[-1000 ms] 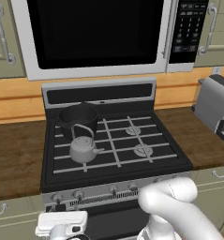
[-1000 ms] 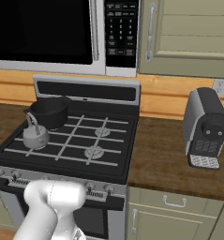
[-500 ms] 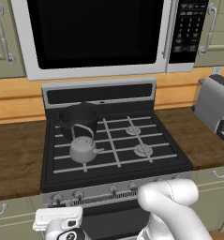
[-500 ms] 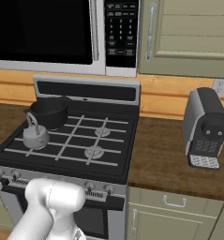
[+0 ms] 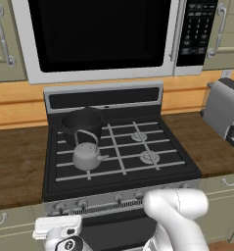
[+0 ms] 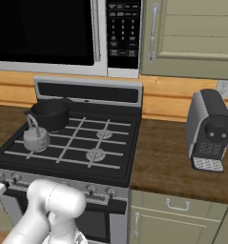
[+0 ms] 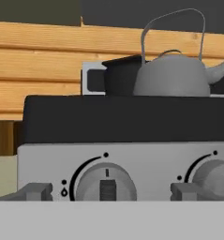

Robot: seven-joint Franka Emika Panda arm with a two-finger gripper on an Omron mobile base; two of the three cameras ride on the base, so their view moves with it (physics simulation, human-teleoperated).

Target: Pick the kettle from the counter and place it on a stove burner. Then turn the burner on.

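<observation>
Hand view: fingers (image 7: 108, 193) level, apart, facing stove knob (image 7: 106, 183) below kettle (image 7: 172, 75).

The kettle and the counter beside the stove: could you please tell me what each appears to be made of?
The kettle looks like grey metal with a dull, brushed finish: even grey with soft highlights on its rounded body and thin arched handle. The counter looks like dark brown wood or wood-look laminate, judging by its streaky grain; which of the two is unclear.

Black pot (image 5: 81, 123) on rear left grate; microwave (image 5: 101, 37) above; coffee machine (image 6: 209, 129) right.
</observation>
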